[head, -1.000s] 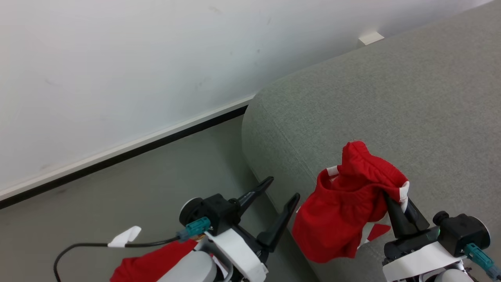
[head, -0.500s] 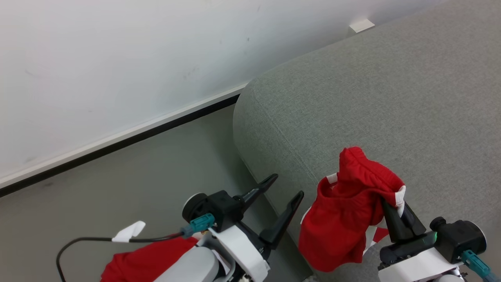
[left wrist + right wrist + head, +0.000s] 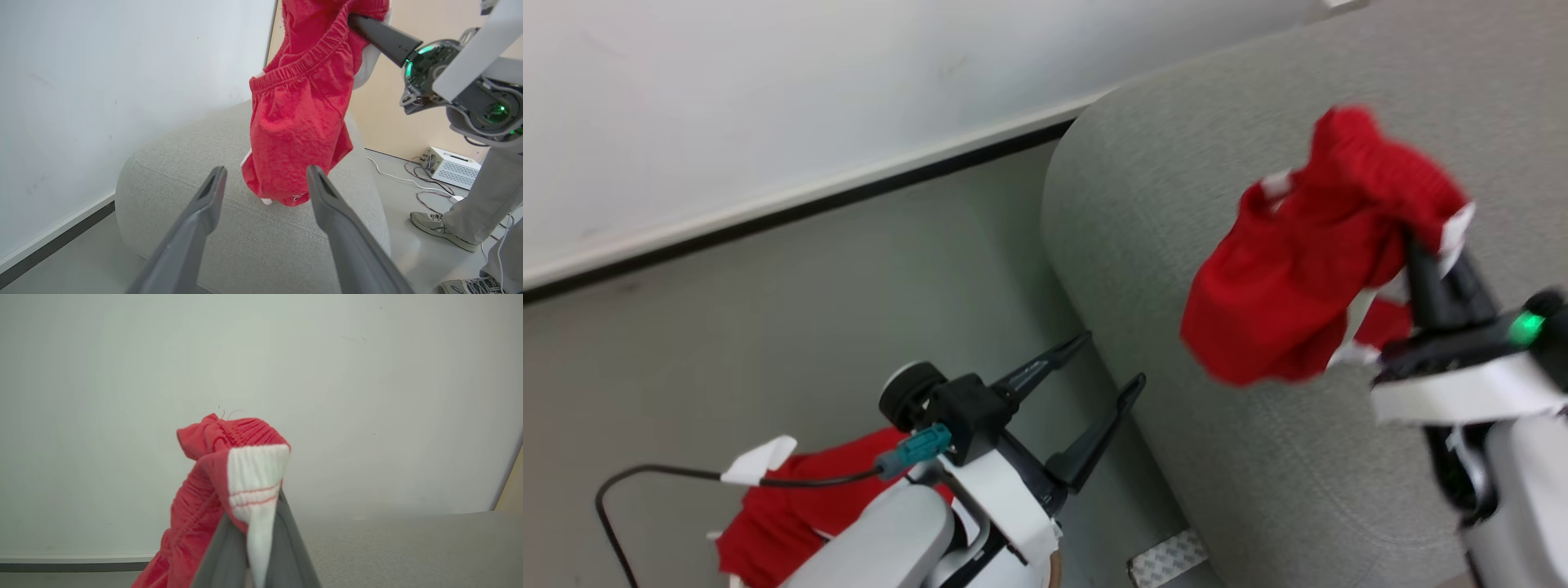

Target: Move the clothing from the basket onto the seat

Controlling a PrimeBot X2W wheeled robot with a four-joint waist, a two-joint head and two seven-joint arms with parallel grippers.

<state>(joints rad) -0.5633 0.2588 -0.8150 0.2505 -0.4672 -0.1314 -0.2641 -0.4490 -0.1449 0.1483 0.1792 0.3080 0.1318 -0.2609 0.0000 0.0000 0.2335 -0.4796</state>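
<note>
Carry the red garment further in over the seat before letting go, then lower it so it can't slide off the edge. It hangs at 2 o'clock in head view; hem possibly brushing the seat, blurred. Grip: right gripper clamped on the waistband; left gripper spread wide, empty, 6 o'clock.

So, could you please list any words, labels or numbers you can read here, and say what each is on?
Nothing can be read in these views.
Small white print at the hem of the shorts: too small to read.
White box on the floor: no legible marking.
</note>
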